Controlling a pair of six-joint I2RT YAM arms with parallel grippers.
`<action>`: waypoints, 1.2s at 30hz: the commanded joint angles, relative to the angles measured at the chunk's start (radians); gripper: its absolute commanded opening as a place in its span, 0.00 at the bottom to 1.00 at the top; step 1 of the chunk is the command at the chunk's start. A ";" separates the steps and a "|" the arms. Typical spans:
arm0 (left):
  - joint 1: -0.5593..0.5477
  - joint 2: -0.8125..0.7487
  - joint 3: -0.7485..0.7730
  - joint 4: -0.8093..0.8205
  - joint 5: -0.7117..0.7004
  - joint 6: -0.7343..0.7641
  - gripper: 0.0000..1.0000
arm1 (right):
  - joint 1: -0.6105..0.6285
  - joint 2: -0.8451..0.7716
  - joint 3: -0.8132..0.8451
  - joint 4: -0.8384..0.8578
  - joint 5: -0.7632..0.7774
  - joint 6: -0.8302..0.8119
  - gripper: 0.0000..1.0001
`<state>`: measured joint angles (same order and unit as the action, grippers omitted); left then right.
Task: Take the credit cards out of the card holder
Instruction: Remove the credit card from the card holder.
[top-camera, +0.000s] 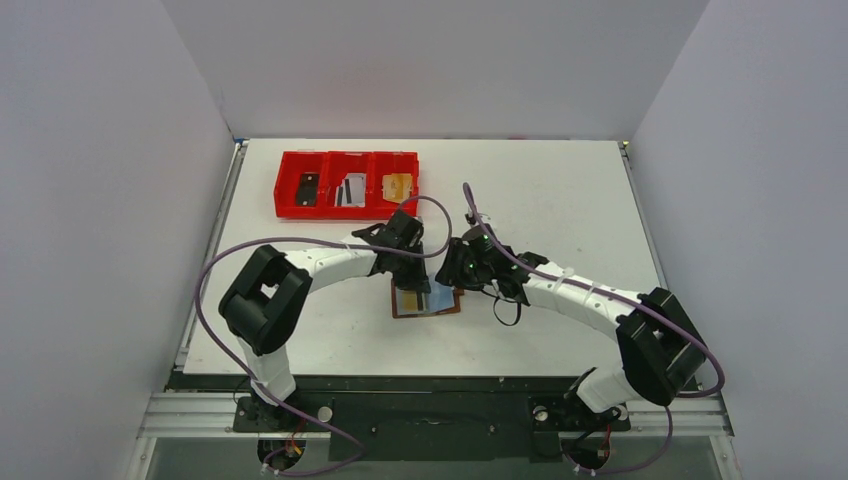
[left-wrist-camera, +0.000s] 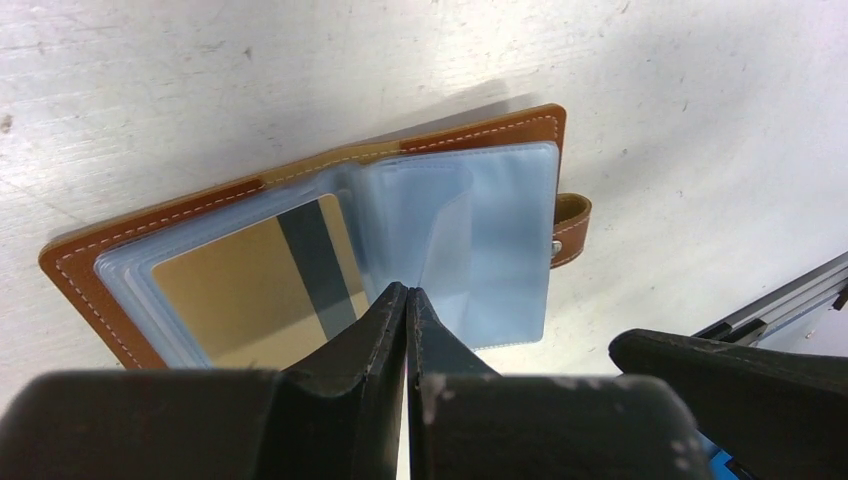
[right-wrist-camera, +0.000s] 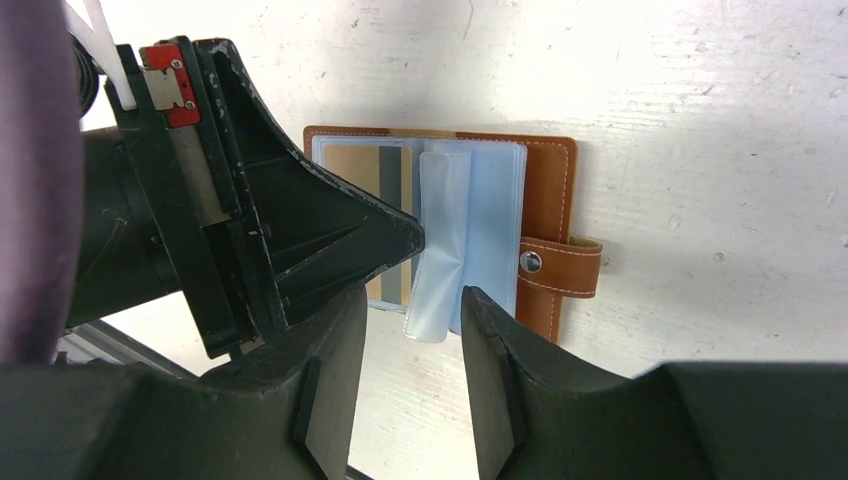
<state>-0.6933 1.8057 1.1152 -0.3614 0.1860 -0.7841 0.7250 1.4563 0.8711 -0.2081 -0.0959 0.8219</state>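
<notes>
Shut on a clear sleeve of the open card holder, the left gripper (left-wrist-camera: 405, 300) holds it up so the parted right gripper (right-wrist-camera: 412, 300) can work on it.

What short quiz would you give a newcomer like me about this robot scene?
1. True or false: the left gripper is shut and the right gripper is open.
2. How many compartments has the red tray? A two, B three, C four.
3. What colour is the card showing in the open wallet?
Key: 1 true; 2 B; 3 gold with a dark stripe.
</notes>
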 joint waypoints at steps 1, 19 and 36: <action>-0.014 0.020 0.062 0.037 0.021 0.017 0.02 | -0.007 -0.031 -0.018 0.009 0.022 -0.011 0.36; -0.028 0.068 0.152 0.048 0.065 0.016 0.05 | -0.007 -0.086 -0.068 -0.001 0.085 0.025 0.33; -0.039 0.147 0.222 0.065 0.119 -0.003 0.13 | -0.014 -0.217 -0.093 -0.077 0.167 0.037 0.37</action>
<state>-0.7238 1.9408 1.2789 -0.3389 0.2718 -0.7826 0.7193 1.2690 0.7719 -0.2687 0.0380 0.8570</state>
